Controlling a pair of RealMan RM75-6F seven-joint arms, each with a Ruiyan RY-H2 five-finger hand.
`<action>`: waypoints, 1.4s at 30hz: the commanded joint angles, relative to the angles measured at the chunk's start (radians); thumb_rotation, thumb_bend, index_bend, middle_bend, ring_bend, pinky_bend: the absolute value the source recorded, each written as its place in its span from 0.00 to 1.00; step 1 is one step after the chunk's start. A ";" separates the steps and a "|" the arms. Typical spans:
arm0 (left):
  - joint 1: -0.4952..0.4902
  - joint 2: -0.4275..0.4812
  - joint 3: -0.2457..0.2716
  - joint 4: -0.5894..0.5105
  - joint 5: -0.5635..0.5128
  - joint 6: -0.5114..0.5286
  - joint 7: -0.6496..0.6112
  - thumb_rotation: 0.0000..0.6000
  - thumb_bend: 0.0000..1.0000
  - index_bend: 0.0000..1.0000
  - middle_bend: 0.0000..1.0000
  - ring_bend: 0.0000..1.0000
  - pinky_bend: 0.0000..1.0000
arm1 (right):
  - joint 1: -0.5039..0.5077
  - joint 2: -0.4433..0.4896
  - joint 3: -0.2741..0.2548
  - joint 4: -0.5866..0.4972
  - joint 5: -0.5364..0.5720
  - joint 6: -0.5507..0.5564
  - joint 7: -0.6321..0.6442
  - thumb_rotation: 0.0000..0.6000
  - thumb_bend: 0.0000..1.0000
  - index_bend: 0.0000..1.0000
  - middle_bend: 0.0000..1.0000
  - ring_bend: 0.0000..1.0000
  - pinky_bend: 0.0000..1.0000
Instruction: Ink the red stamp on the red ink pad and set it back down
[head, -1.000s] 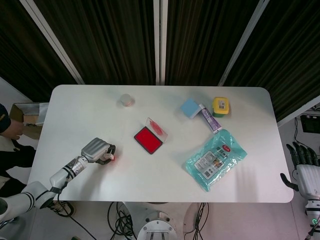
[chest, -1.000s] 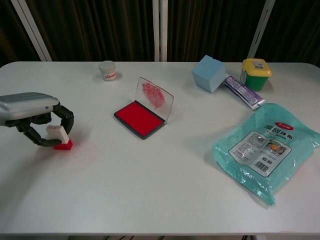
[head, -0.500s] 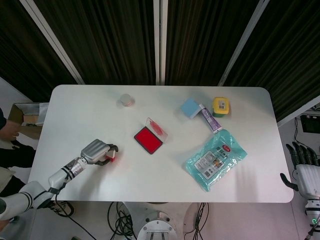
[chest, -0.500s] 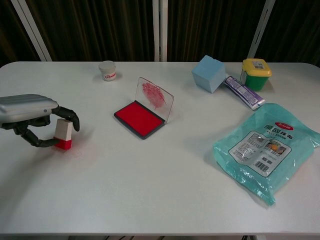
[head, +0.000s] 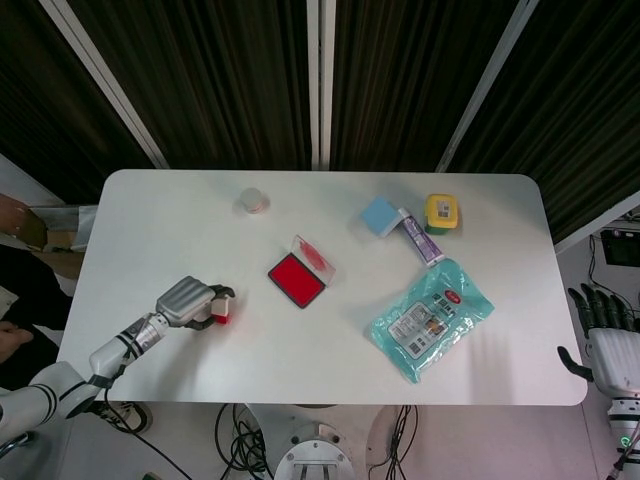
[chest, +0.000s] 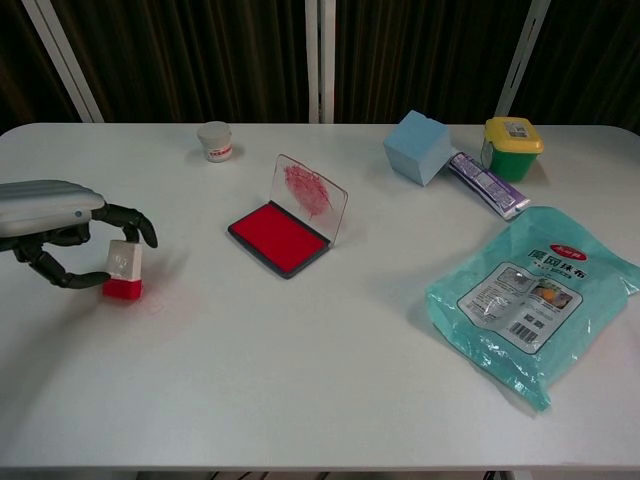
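Left hand (chest: 62, 225) at table's (chest: 300, 380) left edge, fingers curled loosely around red stamp (chest: 122, 270); contact unclear, can't tell if grasping or released. Stamp upright on table, red base down, well left of red ink pad (chest: 279, 237). Pad open, clear stained lid (chest: 310, 193) tilted up. White jar (chest: 214, 140) behind pad. Blue cube (chest: 418, 146), purple tube (chest: 487, 184), green-yellow tub (chest: 512, 146) far right rear. Teal packet (chest: 530, 295) front right. Right hand (head: 600, 330) off table's right side, fingers apart, empty.
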 joint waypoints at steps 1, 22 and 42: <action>0.001 0.007 -0.001 -0.010 0.001 0.006 0.003 1.00 0.36 0.27 0.39 1.00 0.98 | 0.000 0.000 0.000 0.000 0.001 -0.001 -0.001 1.00 0.19 0.00 0.00 0.00 0.00; 0.010 0.072 0.003 -0.114 0.015 0.030 0.056 1.00 0.36 0.31 0.44 1.00 0.98 | 0.002 -0.005 -0.003 0.006 0.002 -0.006 0.001 1.00 0.20 0.00 0.00 0.00 0.00; 0.228 0.287 -0.087 -0.389 0.006 0.523 0.247 1.00 0.29 0.38 0.49 0.77 0.87 | -0.006 -0.001 -0.001 0.012 -0.001 0.012 0.023 1.00 0.20 0.00 0.00 0.00 0.00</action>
